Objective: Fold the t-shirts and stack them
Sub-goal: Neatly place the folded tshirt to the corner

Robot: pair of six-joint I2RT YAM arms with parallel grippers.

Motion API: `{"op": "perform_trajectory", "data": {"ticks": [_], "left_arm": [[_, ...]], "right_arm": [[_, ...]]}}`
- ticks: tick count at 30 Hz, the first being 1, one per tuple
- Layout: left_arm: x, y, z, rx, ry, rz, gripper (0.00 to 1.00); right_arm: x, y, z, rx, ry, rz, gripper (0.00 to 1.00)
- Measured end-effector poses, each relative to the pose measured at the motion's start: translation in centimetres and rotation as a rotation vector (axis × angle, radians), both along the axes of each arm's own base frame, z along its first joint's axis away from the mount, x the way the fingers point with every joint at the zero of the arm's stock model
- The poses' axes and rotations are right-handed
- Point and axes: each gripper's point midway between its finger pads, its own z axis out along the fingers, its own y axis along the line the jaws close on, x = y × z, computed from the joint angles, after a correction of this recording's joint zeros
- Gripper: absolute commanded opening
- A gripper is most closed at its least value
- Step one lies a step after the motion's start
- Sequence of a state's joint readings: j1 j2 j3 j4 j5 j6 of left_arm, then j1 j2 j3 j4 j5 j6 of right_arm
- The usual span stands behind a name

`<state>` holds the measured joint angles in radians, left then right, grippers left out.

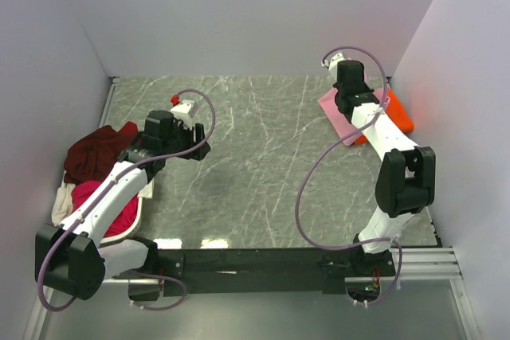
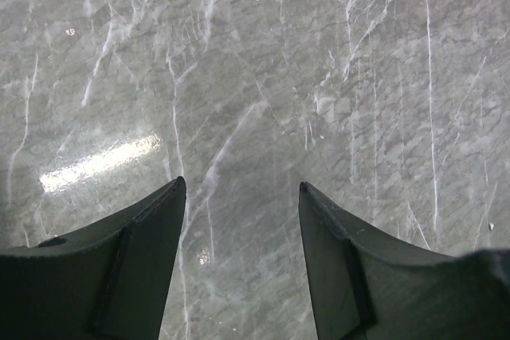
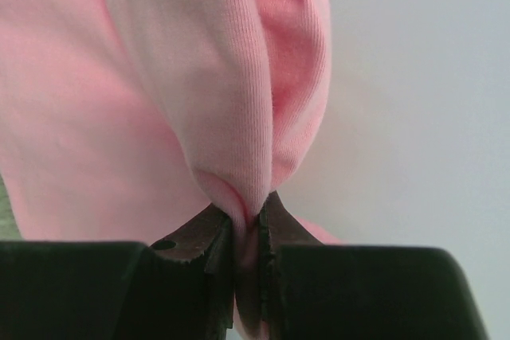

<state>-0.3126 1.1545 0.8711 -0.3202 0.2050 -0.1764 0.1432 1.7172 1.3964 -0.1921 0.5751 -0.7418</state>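
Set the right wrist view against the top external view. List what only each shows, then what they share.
Only right wrist: the right gripper shut on a pinched fold of the pink t-shirt. Only top external: the orange t-shirt beside the pink one, a maroon t-shirt, a magenta t-shirt and a cream t-shirt heaped at the left edge, and the left gripper open above the table. Both: the pink t-shirt and the right gripper.

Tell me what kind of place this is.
Probably a robot test cell in a lab, not a home: a marble-patterned table boxed in by plain white walls, a left arm and right arm bolted at its near edge, and a heap of shirts at one side.
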Motion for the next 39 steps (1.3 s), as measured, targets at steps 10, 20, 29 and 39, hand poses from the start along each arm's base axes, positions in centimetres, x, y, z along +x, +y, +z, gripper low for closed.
{"op": "perform_trajectory", "data": {"ticks": [10,20,29,39], "left_arm": [[0.0,0.0,0.0,0.000,0.001,0.000,0.64],[0.0,0.0,0.0,0.000,0.001,0.000,0.64],[0.0,0.0,0.0,0.000,0.001,-0.001,0.64],[0.0,0.0,-0.1,0.000,0.002,-0.002,0.64]], "right_arm": [[-0.1,-0.2,0.5,0.007,-0.003,0.009,0.00],[-0.4,-0.4,2.5,0.007,-0.042,0.010,0.00],[0.0,-1.7,2.0,0.003,-0.029,-0.014,0.00],[4.0,-6.5,-2.9,-0.039,0.057,-0.098,0.58]]}}
